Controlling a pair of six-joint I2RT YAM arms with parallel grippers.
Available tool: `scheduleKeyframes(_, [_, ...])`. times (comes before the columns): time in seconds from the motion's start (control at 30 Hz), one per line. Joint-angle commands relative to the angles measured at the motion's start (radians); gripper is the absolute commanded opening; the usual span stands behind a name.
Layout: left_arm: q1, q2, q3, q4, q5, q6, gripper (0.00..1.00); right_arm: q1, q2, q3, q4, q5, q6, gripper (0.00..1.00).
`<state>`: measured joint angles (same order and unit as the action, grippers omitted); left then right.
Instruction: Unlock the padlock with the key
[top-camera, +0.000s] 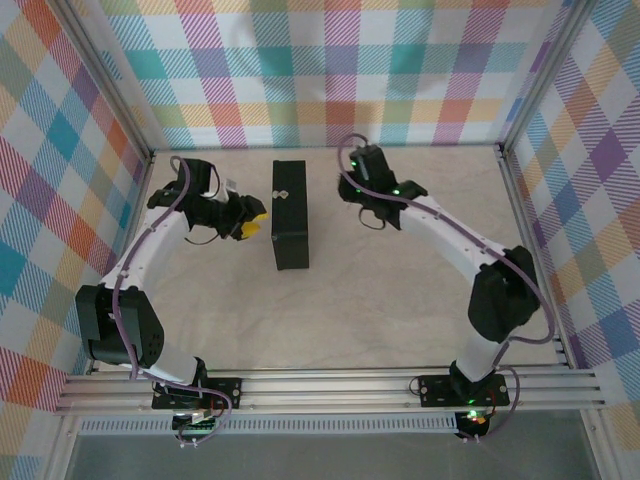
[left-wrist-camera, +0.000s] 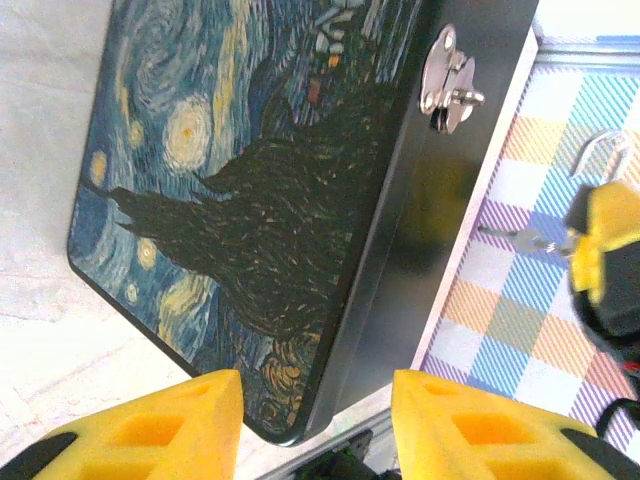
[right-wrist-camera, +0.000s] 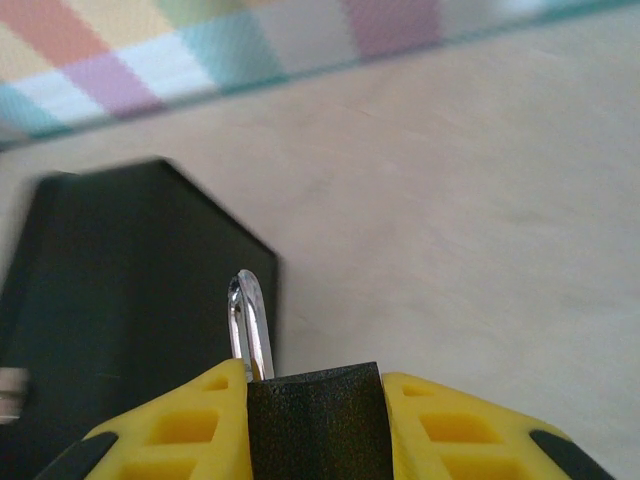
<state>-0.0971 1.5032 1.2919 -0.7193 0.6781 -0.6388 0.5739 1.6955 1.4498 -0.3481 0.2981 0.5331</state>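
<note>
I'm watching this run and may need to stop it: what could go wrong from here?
The open left hand sits close to the box; swinging toward the key, it could knock the box. The key is thin and juts out beside the right hand, so an off-centre pinch may miss or push it. Twisting it might turn the padlock in the right hand's grip.

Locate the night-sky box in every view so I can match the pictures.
Top external: box at centre, standing on edge.
Left wrist: box across the upper left, painted face showing.
Right wrist: box at left, dark and blurred.
Shared landmark: the plaid wall.
</note>
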Motion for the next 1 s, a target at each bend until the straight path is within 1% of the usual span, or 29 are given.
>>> scheduleKeyframes(0.0, [0.013,-0.024,0.028,-0.048,-0.049,0.009,0.44,-0.053,-0.07,-0.118,-0.007,-0.008,-0.009,0.09])
scheduleKeyframes(0.2, [0.014,-0.033,0.023,-0.049,-0.086,-0.007,0.45,-0.107,-0.096,-0.321,0.024,-0.029,0.0,0.12])
scheduleKeyframes(0.4, [0.014,-0.043,0.021,-0.057,-0.092,-0.009,0.46,-0.123,-0.052,-0.398,0.042,-0.02,-0.004,0.11])
scheduleKeyframes(0.5, [0.014,-0.05,0.017,-0.059,-0.092,-0.008,0.46,-0.126,-0.026,-0.416,0.043,-0.016,-0.005,0.12])
scheduleKeyframes(0.6, [0.014,-0.057,0.013,-0.06,-0.095,-0.01,0.46,-0.126,0.004,-0.422,0.035,-0.013,-0.004,0.17])
scheduleKeyframes(0.77, [0.013,-0.067,0.02,-0.077,-0.101,-0.001,0.46,-0.127,0.027,-0.439,0.024,0.002,-0.005,0.2])
scheduleKeyframes(0.83, [0.014,-0.069,0.022,-0.08,-0.101,-0.001,0.46,-0.128,0.029,-0.445,0.022,0.005,-0.01,0.25])
scheduleKeyframes(0.9, [0.013,-0.068,0.023,-0.08,-0.1,0.0,0.46,-0.126,0.027,-0.446,0.017,0.005,-0.021,0.32])
scheduleKeyframes(0.97, [0.014,-0.07,0.022,-0.08,-0.099,-0.001,0.46,-0.127,0.023,-0.442,0.009,0.008,-0.038,0.37])
